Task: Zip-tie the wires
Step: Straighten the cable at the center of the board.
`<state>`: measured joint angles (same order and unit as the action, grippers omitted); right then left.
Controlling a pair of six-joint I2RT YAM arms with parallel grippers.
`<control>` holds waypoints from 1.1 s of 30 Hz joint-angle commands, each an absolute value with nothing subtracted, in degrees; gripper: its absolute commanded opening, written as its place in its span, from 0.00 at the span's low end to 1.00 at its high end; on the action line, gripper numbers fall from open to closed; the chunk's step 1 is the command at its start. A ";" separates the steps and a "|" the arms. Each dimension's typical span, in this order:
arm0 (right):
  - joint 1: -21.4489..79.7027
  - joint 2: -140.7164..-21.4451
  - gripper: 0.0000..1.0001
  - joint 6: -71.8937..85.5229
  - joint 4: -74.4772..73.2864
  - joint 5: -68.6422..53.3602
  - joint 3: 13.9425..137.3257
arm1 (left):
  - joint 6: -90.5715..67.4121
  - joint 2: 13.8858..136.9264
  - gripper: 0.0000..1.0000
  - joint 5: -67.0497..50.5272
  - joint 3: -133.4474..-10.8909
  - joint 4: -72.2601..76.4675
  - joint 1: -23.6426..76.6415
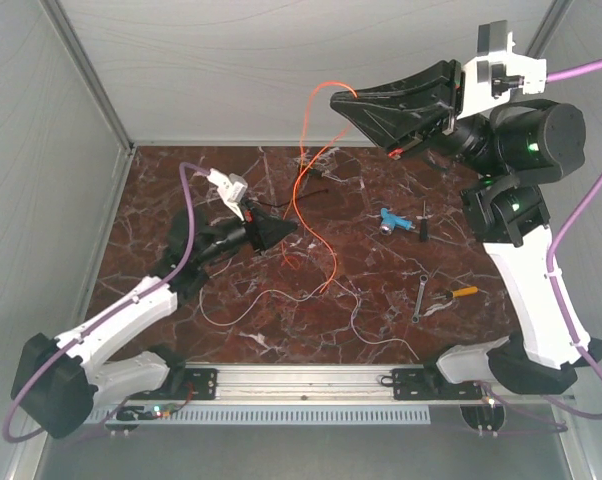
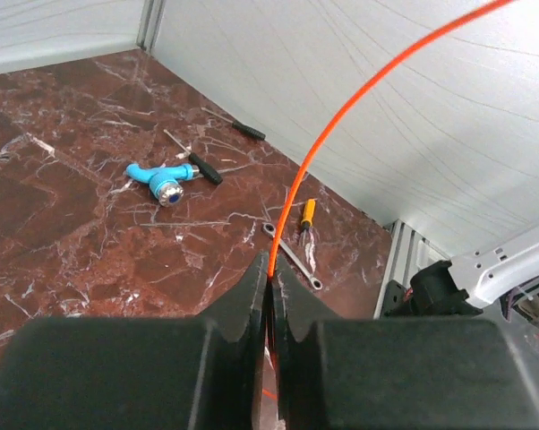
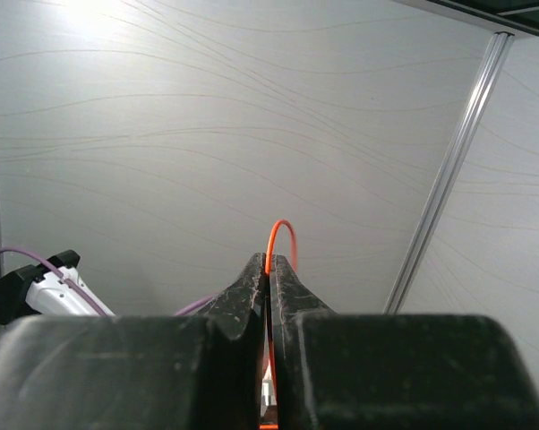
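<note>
So the right pincer (image 1: pixel 343 100) was clamped on the orange strand of the wires (image 1: pixel 295 195) high at the far right, the left pincer (image 1: pixel 284 231) pinched it low over the bench (image 1: pixel 381 300), pale strands loose nearer.

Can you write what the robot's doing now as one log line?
left end effector: shut on thin orange-red wire | right end effector: shut on same wire, held high | thin white wires: loose on red marble table

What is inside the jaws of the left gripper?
An orange wire is pinched in the left gripper and arcs upward. Its part deeper between the fingers is covered.
</note>
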<state>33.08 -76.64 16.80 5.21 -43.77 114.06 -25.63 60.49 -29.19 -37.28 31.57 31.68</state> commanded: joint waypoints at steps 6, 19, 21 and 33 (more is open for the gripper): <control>33.49 -71.35 0.00 10.75 -1.39 -35.57 111.33 | -15.83 53.01 0.00 -17.82 -43.61 19.43 31.99; 33.49 -54.89 0.00 6.58 -26.05 -8.84 88.78 | 5.21 40.37 0.00 3.04 -51.69 -11.59 31.90; 33.53 -54.84 0.00 8.35 -31.10 -4.75 88.99 | 6.69 40.05 0.00 6.04 -52.47 -13.83 31.90; 33.50 -54.85 0.00 15.72 -58.08 3.44 85.14 | 13.92 40.04 0.00 19.53 -49.14 -25.30 31.90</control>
<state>33.17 -55.48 12.86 -46.92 0.25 85.91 10.52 40.58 14.66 -50.02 -21.10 31.79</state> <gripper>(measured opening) 0.003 0.003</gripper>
